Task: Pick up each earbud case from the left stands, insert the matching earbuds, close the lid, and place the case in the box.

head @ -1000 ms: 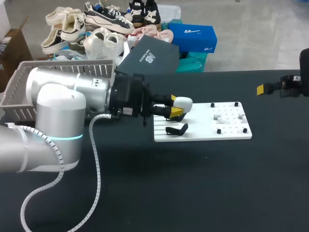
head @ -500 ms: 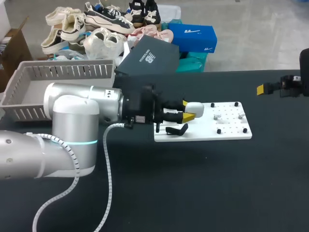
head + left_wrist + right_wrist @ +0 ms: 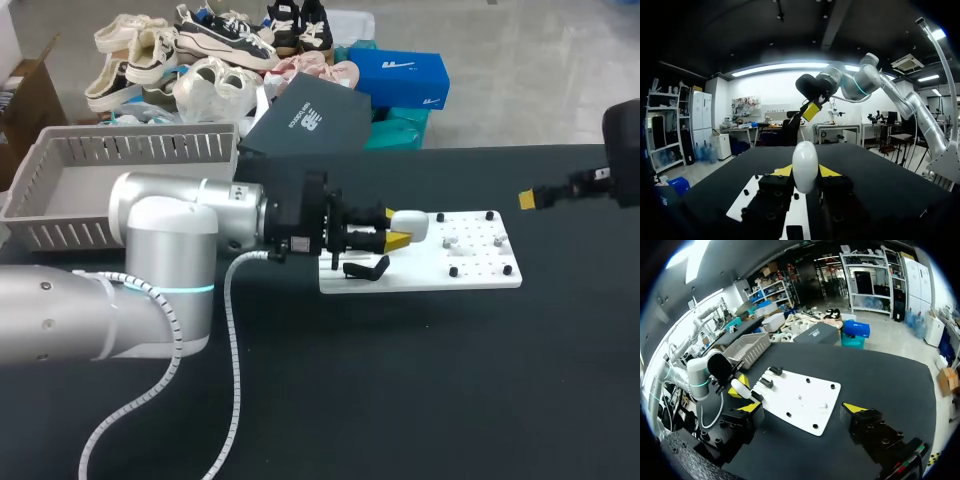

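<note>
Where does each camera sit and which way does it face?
Head view: above, behind, looking down on the table; left arm at left, right end effector at right.
Left wrist view: along the left end effector, shut on the earbud case, toward the right arm.
Right wrist view: faces the white board past its open end effector.
All show the case.

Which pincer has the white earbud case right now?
The left pincer, shut on the white oval earbud case over the white pegged board; the right pincer is open and empty.
</note>
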{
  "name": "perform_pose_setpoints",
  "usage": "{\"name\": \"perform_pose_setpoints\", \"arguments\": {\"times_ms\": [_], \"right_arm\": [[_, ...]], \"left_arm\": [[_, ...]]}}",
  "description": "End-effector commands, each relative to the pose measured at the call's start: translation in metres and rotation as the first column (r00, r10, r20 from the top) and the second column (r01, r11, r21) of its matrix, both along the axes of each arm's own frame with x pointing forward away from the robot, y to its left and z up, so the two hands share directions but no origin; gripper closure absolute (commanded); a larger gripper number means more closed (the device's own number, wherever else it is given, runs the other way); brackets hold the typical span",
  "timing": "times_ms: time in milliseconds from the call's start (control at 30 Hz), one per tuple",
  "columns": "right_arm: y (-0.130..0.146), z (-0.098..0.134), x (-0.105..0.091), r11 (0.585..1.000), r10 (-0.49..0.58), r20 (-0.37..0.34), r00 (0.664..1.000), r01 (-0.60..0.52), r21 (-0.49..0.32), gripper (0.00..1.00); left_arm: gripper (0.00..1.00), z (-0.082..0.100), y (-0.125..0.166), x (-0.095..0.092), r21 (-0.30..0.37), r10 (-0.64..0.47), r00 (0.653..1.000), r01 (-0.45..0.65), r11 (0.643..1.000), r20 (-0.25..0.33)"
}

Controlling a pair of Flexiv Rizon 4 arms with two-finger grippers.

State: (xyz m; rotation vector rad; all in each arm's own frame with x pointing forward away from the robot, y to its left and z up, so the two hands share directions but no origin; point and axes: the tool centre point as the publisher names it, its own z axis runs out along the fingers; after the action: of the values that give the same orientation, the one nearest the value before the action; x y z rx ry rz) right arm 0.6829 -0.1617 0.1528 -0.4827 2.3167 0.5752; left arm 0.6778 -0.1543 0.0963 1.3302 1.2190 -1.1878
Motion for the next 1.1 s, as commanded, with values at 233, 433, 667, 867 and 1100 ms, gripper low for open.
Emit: {"name": "perform_pose_setpoints", "arguments": {"times_ms": [233, 433, 667, 867, 1100], "right_arm": [[0.041, 0.007, -0.039, 0.993, 0.09, 0.05, 0.995, -0.086, -0.076, 0.0], [0.065, 0.002, -0.044, 0.983, 0.148, 0.04, 0.988, -0.142, -0.117, 0.0], [0.086, -0.003, -0.043, 0.976, 0.168, 0.012, 0.986, -0.164, -0.142, 0.0], [0.096, -0.007, -0.042, 0.972, 0.17, -0.018, 0.985, -0.171, -0.162, 0.0], [0.107, -0.013, -0.042, 0.966, 0.17, -0.048, 0.984, -0.176, -0.189, 0.0]], "left_arm": [[1.0, -0.006, 0.001, -0.002, -0.006, 0.013, 1.0, -0.013, 1.0, -0.009], [1.0, -0.006, 0.001, -0.003, -0.008, 0.014, 1.0, -0.014, 1.0, -0.009], [1.0, -0.006, 0.001, -0.003, -0.008, 0.014, 1.0, -0.014, 1.0, -0.009], [1.0, -0.006, 0.001, -0.003, -0.008, 0.014, 1.0, -0.014, 1.0, -0.009], [1.0, -0.006, 0.001, -0.003, -0.008, 0.014, 1.0, -0.014, 1.0, -0.009]]}}
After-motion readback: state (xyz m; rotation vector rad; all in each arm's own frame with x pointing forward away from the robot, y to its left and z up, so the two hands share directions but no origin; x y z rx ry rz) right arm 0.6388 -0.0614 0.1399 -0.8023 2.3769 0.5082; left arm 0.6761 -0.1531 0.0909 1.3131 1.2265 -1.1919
